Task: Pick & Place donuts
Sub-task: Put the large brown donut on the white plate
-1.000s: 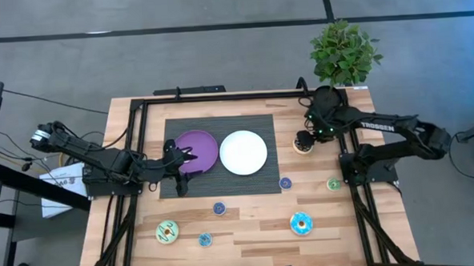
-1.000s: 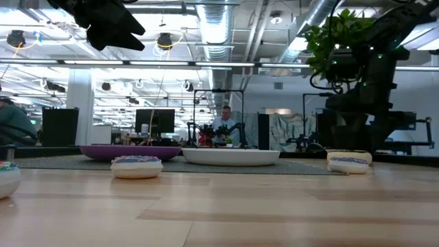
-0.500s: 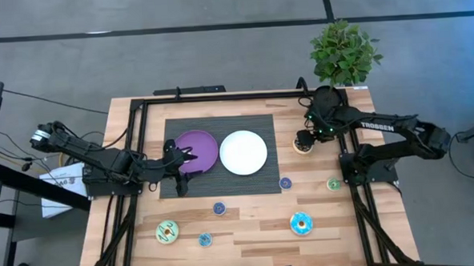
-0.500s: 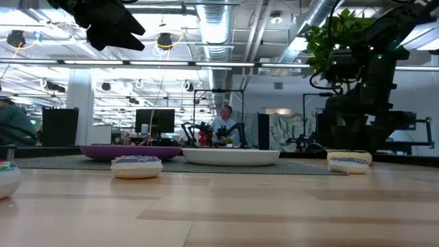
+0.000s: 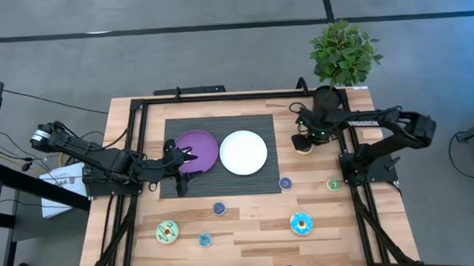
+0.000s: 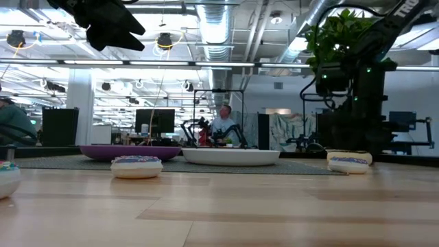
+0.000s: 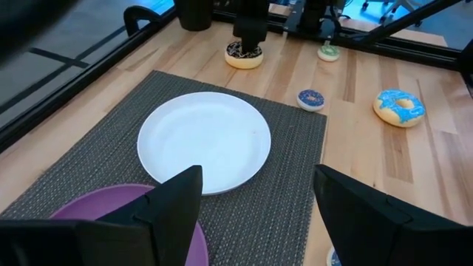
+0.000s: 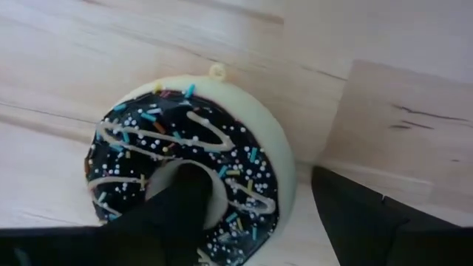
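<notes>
Here I have the right gripper [image 8: 244,222] spread over the brown-iced donut [image 5: 302,144], which sits on the worktop [image 5: 249,229] just right of the mat [image 7: 288,177]. One finger [image 8: 177,214] points into the hole, the other stands outside the rim. I judge the pinch should take the ring wall squarely, then lift straight up. The left gripper [image 7: 255,214] waits, spread, above the purple plate [image 5: 198,148].

open-plan robotics lab: ceiling ducts [image 6: 218,27], monitors [image 6: 153,121]
</notes>
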### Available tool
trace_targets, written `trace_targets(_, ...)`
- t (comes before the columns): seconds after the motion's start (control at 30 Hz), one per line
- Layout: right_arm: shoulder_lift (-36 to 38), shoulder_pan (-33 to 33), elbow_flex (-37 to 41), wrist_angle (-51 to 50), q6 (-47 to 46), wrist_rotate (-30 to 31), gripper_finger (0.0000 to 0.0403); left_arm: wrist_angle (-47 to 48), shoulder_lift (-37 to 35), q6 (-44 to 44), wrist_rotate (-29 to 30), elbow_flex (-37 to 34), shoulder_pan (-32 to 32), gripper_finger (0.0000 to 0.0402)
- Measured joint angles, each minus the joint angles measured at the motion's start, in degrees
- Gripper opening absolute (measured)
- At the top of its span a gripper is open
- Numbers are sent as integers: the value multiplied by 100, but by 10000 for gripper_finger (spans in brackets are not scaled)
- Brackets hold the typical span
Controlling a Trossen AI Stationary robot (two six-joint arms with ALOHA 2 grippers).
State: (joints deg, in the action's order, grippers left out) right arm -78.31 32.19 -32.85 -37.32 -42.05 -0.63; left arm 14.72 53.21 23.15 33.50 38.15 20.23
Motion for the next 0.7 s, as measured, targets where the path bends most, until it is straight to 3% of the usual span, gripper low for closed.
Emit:
trace_targets(0.13,-258,-131,-49,-13,-44,99,193,0,0,8,-14,0,0,251)
trace_targets(0.43,-356,-180,-370,-107,3,-7,62,-2,0,25,-31,0,4,251)
trace_targets(0.7,-349,-183,-672,-315,12,-138,38,0,0,25,-149,0,4,251)
